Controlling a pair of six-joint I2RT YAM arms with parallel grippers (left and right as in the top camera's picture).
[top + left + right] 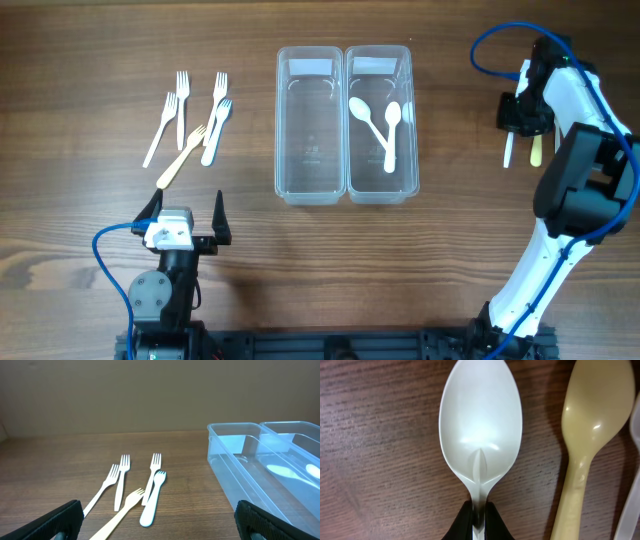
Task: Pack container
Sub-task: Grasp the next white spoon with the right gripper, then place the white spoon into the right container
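- The right pincer (479, 521) is clamped together on the thin neck of a white spoon (480, 425), just below the bowl, which faces up over the wood of the desk (375, 450).
- Whether that spoon rests on the desk or is raised off it cannot be told.
- Just to the right of the right pincer lies a beige spoon (594, 420), also bowl up, close alongside the white one but not touching it.
- The left pincer (188, 206) stands with its jaws wide apart, holding nothing, well above the desk.
- Ahead of the left pincer lie four white forks (122, 476) and one beige fork (120, 512) in a loose cluster.
- Ahead and to the right of the left pincer two clear containers stand side by side, long walls touching.
- The nearer container (281, 120) holds nothing.
- The farther container (410, 120) holds two white spoons (378, 122), well to the left of the right pincer.
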